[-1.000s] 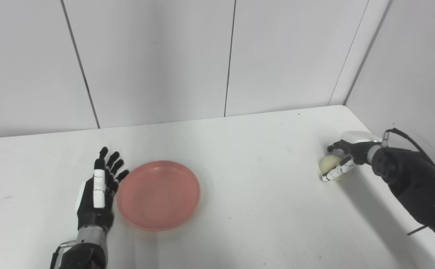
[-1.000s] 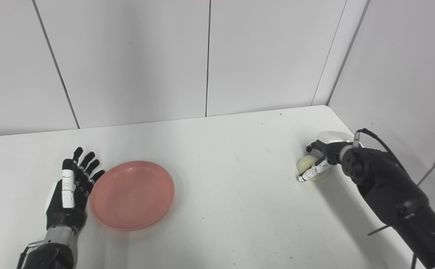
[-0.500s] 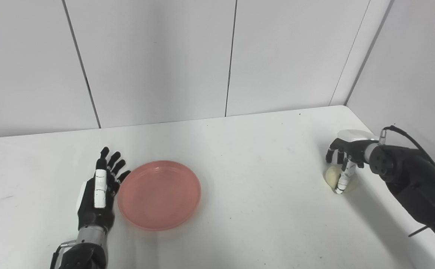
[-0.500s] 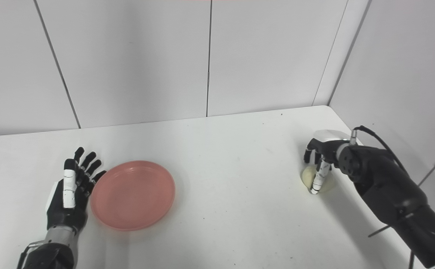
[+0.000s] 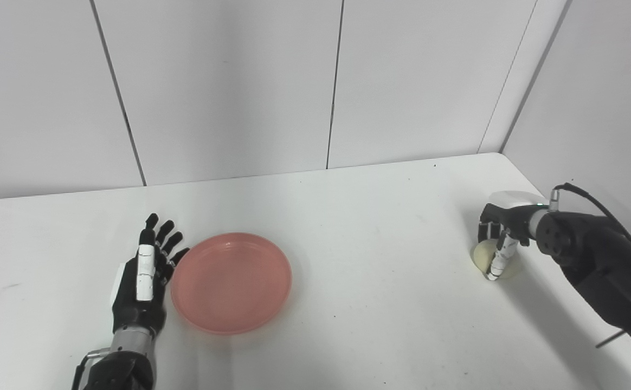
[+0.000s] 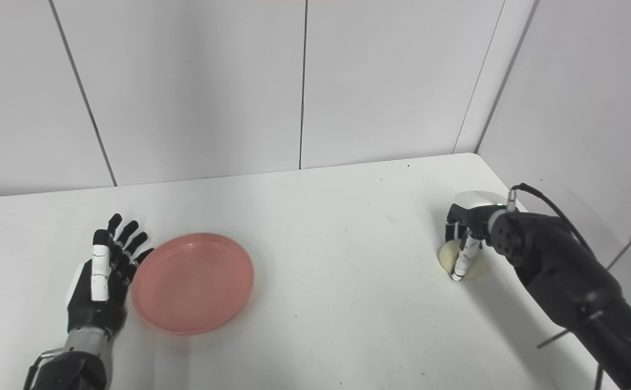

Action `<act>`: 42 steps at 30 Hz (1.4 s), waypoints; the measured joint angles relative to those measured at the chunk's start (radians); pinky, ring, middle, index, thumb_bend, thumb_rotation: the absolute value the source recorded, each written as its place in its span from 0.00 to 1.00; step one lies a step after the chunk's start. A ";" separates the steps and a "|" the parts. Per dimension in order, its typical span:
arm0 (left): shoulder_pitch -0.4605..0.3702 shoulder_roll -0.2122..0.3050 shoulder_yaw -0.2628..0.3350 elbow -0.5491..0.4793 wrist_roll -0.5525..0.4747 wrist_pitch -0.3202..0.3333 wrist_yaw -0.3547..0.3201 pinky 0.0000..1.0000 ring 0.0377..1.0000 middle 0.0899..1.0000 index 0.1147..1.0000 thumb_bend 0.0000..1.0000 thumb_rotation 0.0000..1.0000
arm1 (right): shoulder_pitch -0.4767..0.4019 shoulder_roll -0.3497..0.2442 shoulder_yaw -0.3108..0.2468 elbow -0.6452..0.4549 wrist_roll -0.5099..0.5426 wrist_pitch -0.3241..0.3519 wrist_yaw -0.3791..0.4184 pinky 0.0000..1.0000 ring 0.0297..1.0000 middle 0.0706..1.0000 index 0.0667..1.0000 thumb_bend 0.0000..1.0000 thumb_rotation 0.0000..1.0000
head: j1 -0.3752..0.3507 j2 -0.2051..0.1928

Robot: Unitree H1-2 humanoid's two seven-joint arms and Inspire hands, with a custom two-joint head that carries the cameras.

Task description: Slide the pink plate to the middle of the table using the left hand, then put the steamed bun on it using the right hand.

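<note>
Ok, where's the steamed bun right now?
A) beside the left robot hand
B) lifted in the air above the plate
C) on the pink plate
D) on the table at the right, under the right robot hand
D: the steamed bun sits on the table with the right robot hand closing over it, far from the pink plate.

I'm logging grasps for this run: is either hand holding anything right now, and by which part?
The right hand is closed over the top of the steamed bun, which sits on the table. The left hand is open beside the pink plate, holding nothing.
</note>
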 measured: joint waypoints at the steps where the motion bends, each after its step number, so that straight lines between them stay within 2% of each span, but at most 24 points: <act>1: 0.000 0.000 0.000 0.000 0.000 0.001 0.000 0.81 0.92 0.95 1.00 0.97 0.94 | 0.001 0.000 -0.007 -0.021 0.007 -0.007 -0.006 0.27 0.38 0.46 0.48 0.51 0.00 | 0.000 0.000; 6: 0.000 -0.004 -0.002 -0.001 0.000 0.004 0.000 0.81 0.92 0.95 0.99 0.97 0.93 | -0.011 0.006 -0.035 -0.177 0.012 0.005 -0.003 0.26 0.36 0.42 0.50 0.52 0.00 | 0.038 0.002; 8: 0.000 -0.009 -0.003 -0.001 0.002 0.004 0.004 0.80 0.91 0.94 0.99 0.96 0.94 | -0.033 0.024 -0.055 -0.253 0.016 0.006 -0.006 0.29 0.38 0.43 0.49 0.52 0.00 | 0.046 0.002; 11: 0.000 -0.024 -0.007 -0.002 0.003 0.004 0.013 0.80 0.91 0.94 1.00 0.95 0.94 | -0.074 0.046 -0.071 -0.310 0.029 -0.014 -0.025 0.30 0.39 0.47 0.47 0.52 0.00 | 0.075 0.002; 13: 0.000 -0.032 -0.008 -0.001 0.003 0.004 0.013 0.82 0.91 0.94 1.00 0.96 0.94 | -0.103 0.063 -0.070 -0.343 0.036 -0.018 -0.026 0.22 0.33 0.43 0.51 0.51 0.00 | 0.089 0.003; 17: 0.000 -0.041 -0.008 -0.001 0.003 0.003 0.016 0.83 0.91 0.94 0.99 0.95 0.92 | -0.178 0.125 -0.041 -0.414 0.037 -0.026 -0.009 0.24 0.35 0.45 0.52 0.51 0.00 | 0.123 0.006; 20: 0.000 -0.056 -0.011 0.002 0.005 0.000 0.021 0.82 0.92 0.95 0.99 0.97 0.92 | -0.226 0.153 -0.020 -0.421 0.041 -0.034 0.009 0.23 0.34 0.44 0.52 0.51 0.00 | 0.169 0.011; 23: -0.001 -0.068 -0.018 0.009 0.015 -0.007 0.033 0.83 0.92 0.96 1.00 0.96 0.92 | -0.274 0.181 -0.003 -0.420 0.042 -0.037 0.017 0.26 0.36 0.44 0.50 0.51 0.00 | 0.227 0.017; 25: -0.002 -0.071 -0.030 0.014 0.025 -0.010 0.034 0.84 0.93 0.97 1.00 0.95 0.92 | -0.297 0.196 0.005 -0.411 0.046 -0.053 0.017 0.26 0.36 0.43 0.50 0.51 0.00 | 0.236 0.017; 27: -0.006 -0.074 -0.043 0.023 0.031 -0.013 0.035 0.84 0.92 0.97 1.00 0.94 0.92 | -0.313 0.212 0.010 -0.398 0.052 -0.068 0.015 0.26 0.36 0.43 0.49 0.51 0.00 | 0.287 0.020; 29: -0.010 -0.076 -0.050 0.031 0.047 -0.015 0.040 0.83 0.92 0.96 1.00 0.93 0.92 | -0.323 0.232 0.016 -0.384 0.060 -0.102 0.009 0.26 0.36 0.43 0.49 0.51 0.00 | 0.287 0.020; 34: -0.025 -0.090 -0.059 0.065 0.082 -0.039 0.065 0.79 0.89 0.93 1.00 0.92 0.95 | -0.347 0.292 0.032 -0.337 0.093 -0.156 0.000 0.29 0.38 0.44 0.48 0.52 0.00 | 0.356 0.021; 42: -0.032 -0.111 -0.065 0.086 0.112 -0.061 0.082 0.78 0.89 0.95 1.00 0.82 0.92 | -0.400 0.394 0.084 -0.316 0.093 -0.176 0.001 0.31 0.38 0.44 0.47 0.52 0.00 | 0.385 0.023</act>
